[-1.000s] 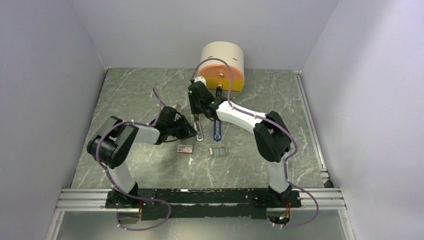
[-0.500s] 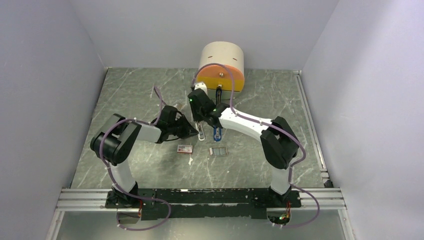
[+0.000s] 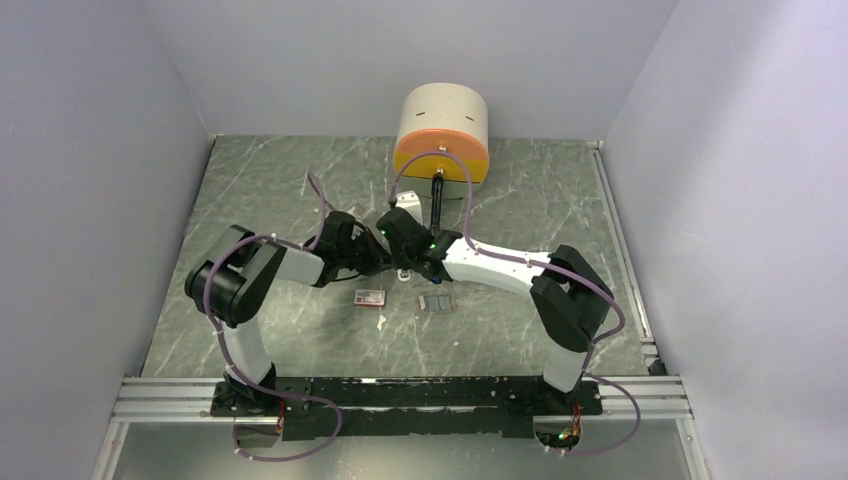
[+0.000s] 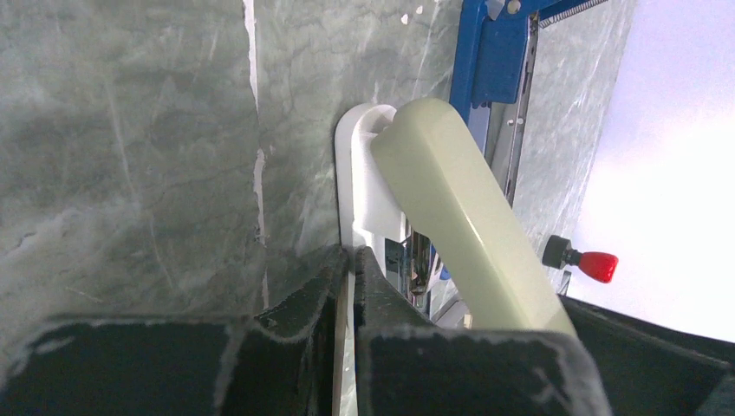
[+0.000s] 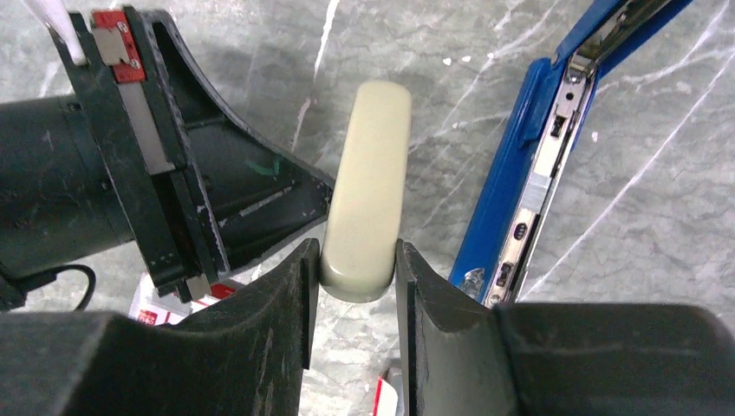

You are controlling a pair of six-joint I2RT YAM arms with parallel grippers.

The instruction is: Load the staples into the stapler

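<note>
Top view: both my arms meet at ctr frame over the grey-green marble table (image 3: pixel 280 200). My right gripper (image 5: pixel 355 256) is set narrow, clamped on the stapler (image 4: pixel 433 191) by its cream lid (image 5: pixel 368 156). The pads touch both long sides of the lid's near end, low-ctr in the R wrist view, and the lid runs up the frame from there. My left gripper (image 4: pixel 353 256) is all but closed, w/ a thin edge of the stapler's white base (image 4: pixel 357 173) pinched between the fingers at low-ctr of the L wrist view. In that view the lid slants from upper ctr down to lower right, lifted off the base, w/ metal parts showing between the two. A blue stapler (image 5: pixel 511 173) lies opened out just right of the lid in the R wrist view, metal channel facing up, apart from my fingers. The staples (image 3: pixel 436 303) sit flat on the table as a small silvery block, just below and right of where the grippers meet in the top view, and neither gripper touches them. A red-and-white box (image 3: pixel 370 297) lies near them on the left, just below my left gripper. A big cream-and-orange drum (image 3: pixel 442 130) stands at top ctr against the back wall. A small red-tipped black knob (image 4: pixel 589 264) shows at right in the L wrist view; can't tell what it belongs to.
</note>
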